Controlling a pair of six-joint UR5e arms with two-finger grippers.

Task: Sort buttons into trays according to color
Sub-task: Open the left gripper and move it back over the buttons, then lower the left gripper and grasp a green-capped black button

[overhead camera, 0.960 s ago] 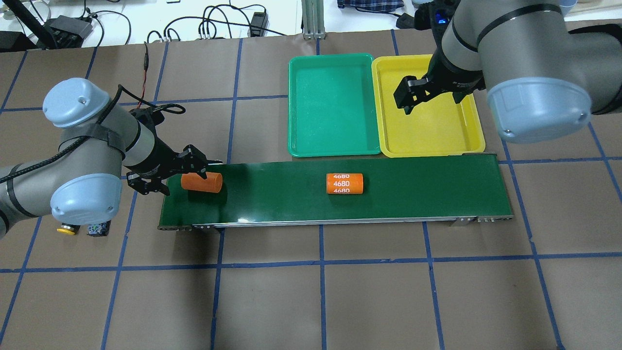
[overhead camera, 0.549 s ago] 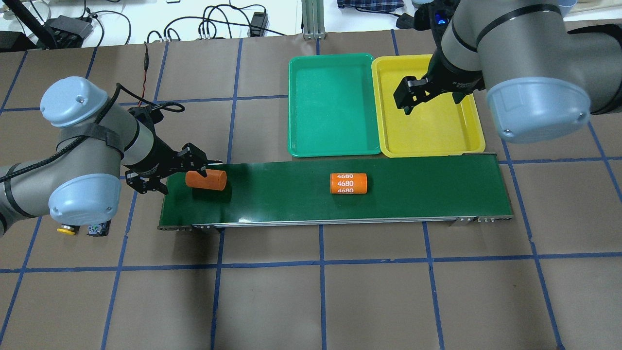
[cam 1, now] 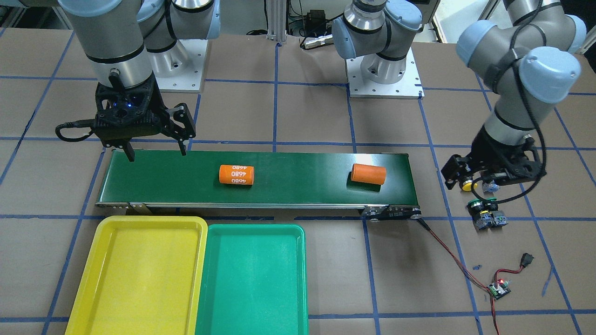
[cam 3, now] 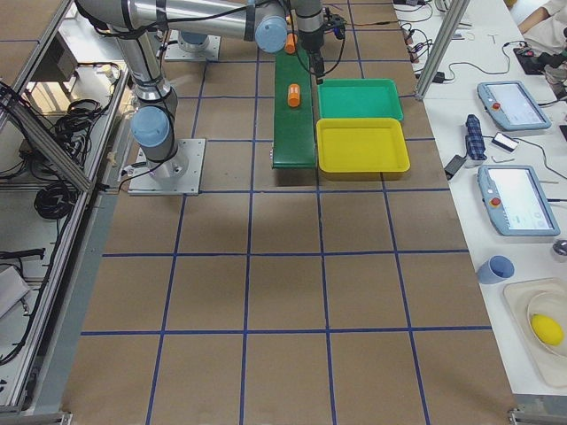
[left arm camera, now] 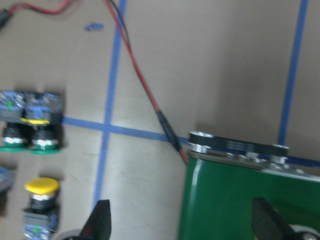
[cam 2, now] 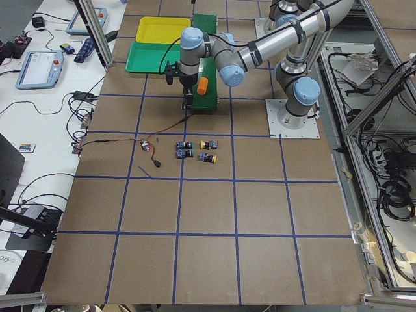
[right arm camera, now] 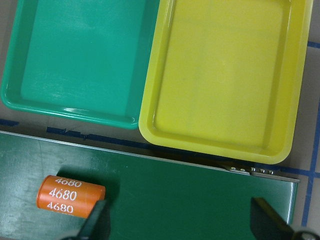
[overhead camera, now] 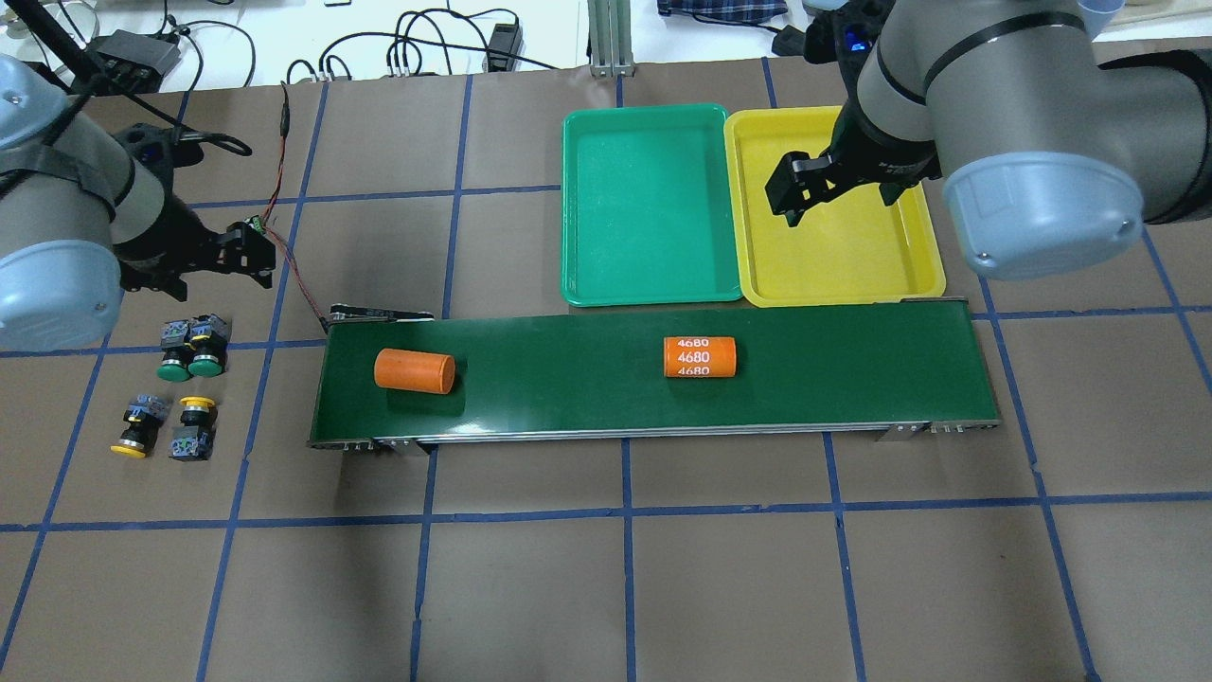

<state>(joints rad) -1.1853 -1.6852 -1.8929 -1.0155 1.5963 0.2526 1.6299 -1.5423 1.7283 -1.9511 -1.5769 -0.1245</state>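
Beside the belt (overhead camera: pixel 568 379), four loose buttons (overhead camera: pixel 206 352)

Four buttons (overhead camera: pixel 194 343) off the belt's (overhead camera: pixel 568 388) left end, two cylinders (overhead camera: pixel 415 370) on it, two trays (overhead camera: pixel 649 204) side by side beyond

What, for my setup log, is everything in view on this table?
green-capped buttons: two, black-grey bodies, side by side on the table off the belt's left end
yellow-capped buttons: two, just nearer the robot than the green pair
green tray: one, empty, beyond the belt
yellow tray: one, empty, beside the green tray
conveyor belt: one, dark green, mid-table
plain cylinder: one, orange, on the belt's left end
numbered cylinder: one, orange, white digits, mid-belt
circuit board: one, wired to the belt
left gripper: open, empty, near the buttons
right gripper: open, empty, raised near the trays
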